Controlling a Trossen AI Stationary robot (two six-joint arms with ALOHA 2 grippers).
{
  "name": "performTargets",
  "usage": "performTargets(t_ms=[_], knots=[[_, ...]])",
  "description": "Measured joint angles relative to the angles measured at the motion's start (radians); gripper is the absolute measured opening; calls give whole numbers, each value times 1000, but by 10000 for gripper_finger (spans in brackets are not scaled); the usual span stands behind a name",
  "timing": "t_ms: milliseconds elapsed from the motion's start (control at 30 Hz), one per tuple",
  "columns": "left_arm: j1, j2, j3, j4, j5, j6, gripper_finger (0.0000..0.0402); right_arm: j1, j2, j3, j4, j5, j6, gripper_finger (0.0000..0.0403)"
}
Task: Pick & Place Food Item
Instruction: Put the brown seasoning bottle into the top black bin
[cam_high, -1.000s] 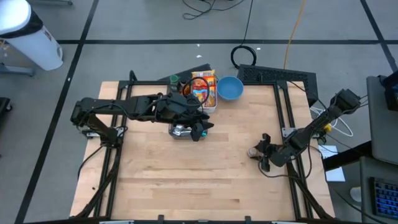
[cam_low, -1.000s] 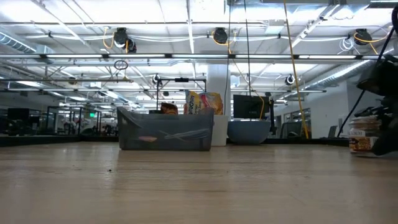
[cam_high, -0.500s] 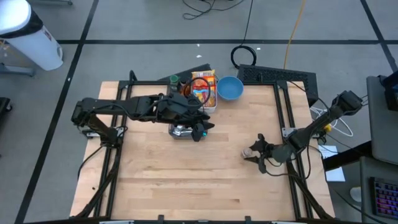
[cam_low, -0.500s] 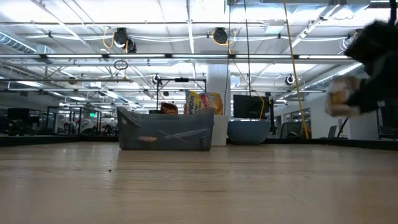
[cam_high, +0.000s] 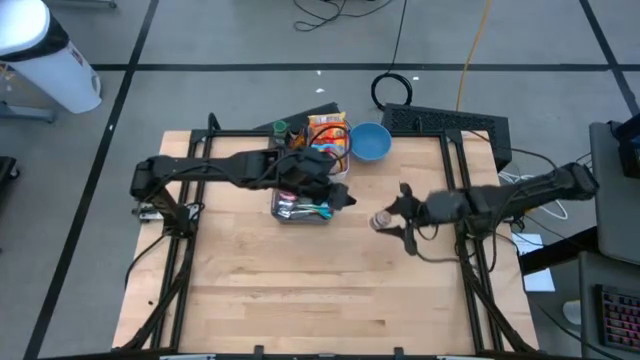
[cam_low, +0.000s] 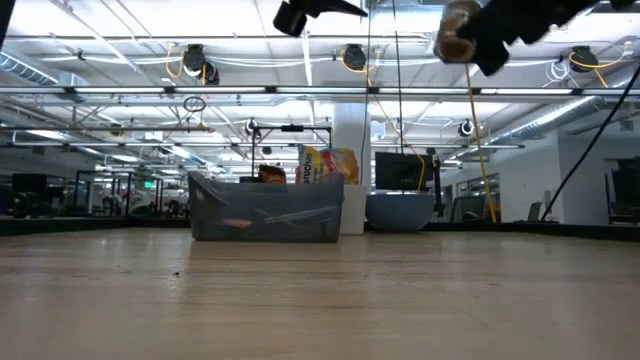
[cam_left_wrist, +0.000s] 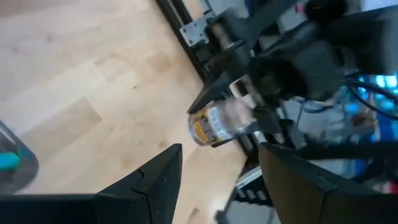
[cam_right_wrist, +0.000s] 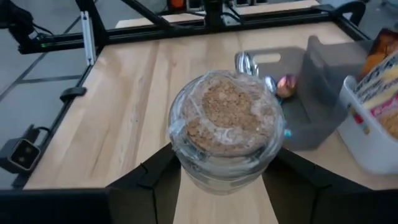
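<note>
Jar (cam_right_wrist: 225, 134) gripped in right end effector (cam_right_wrist: 217, 177)

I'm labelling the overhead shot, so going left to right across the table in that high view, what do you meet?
Left gripper above the grey bin → jar of crumbly food held in the right gripper.
</note>
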Motion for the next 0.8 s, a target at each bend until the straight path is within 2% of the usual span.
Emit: performTargets(t_ms=[167, 333, 600, 800], knots=[[34, 16, 0, 35, 60, -116, 223, -162, 22, 138, -148, -207, -71, 181], [68, 41, 0, 130, 134, -183, 223, -261, 108, 226, -265, -382, -129, 186], [100, 60, -1, 96, 227, -239, 223, -282, 225, 297, -299, -470, -196, 182], [86, 58, -1, 135, 240, -130, 223, -295, 235, 297, -250, -507, -194, 186]])
